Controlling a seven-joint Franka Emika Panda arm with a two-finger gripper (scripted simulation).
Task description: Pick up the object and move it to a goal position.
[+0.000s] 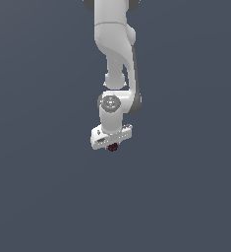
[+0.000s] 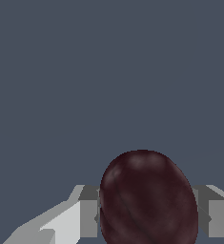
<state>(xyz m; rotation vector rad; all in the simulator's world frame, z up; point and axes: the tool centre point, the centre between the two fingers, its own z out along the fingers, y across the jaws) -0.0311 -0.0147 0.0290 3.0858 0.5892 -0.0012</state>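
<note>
Flat slate-grey background (image 1: pixel 38 197) fills both views, no edges, no seams, no other items on it. White Panda arm (image 1: pixel 114 39) comes down from the top of the exterior view, roughly centre, wrist joint with a grey round cap (image 1: pixel 110 103) facing the camera. Below it the white gripper (image 1: pixel 112 145) sits tilted, its body slanting up toward the exterior view's right. Dark red object (image 1: pixel 112 146) shows as a tiny blob right under the gripper body, touching it, much smaller than the hand. Wrist view: same object (image 2: pixel 148 200) looms large, egg-shaped, dark maroon with faint darker mottling and a soft highlight near its upper side, cut off by the frame edge. Grey-and-white fingers (image 2: pixel 88 217) sit hard against one side of it, and another finger (image 2: pixel 213 217) against the opposite side, no gap visible between pads and object on either side. Gripper is clamped on the object, jaws closed as far as the object allows. Whether the object rests on the surface or is lifted off it cannot be told: no clear shadow or contact line in either view. Fingertips themselves are hidden behind the object in the wrist view and too small to resolve in the exterior view. Arm links above the wrist look near vertical.
</note>
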